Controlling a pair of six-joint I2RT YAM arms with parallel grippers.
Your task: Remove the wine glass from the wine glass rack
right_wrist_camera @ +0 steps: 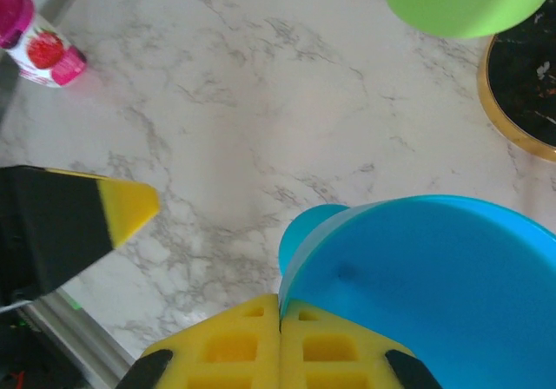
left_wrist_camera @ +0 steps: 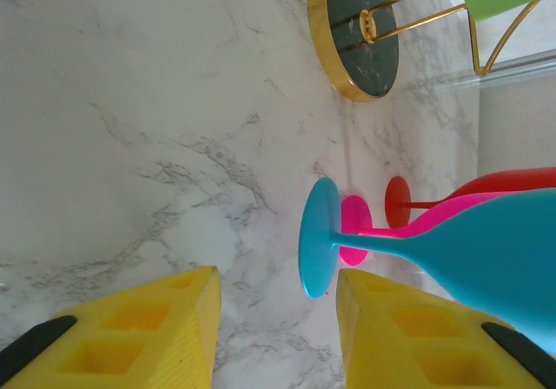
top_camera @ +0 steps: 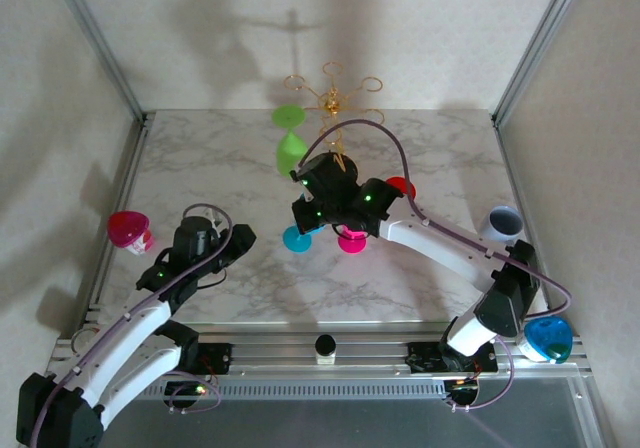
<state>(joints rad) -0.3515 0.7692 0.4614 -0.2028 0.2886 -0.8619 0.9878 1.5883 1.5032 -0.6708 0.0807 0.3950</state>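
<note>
Blue glass (left_wrist_camera: 486, 250) upright in mid-air over the marble table (top_camera: 200, 168), foot just ahead of the left gripper (left_wrist_camera: 276, 306), jaws parted; right gripper (right_wrist_camera: 280, 311) pinched shut on the rim of its bowl. Pale walls (top_camera: 200, 38).

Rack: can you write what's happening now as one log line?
rack: green glass hanging | left gripper: open, facing blue glass | right gripper: shut, holding blue glass
</note>
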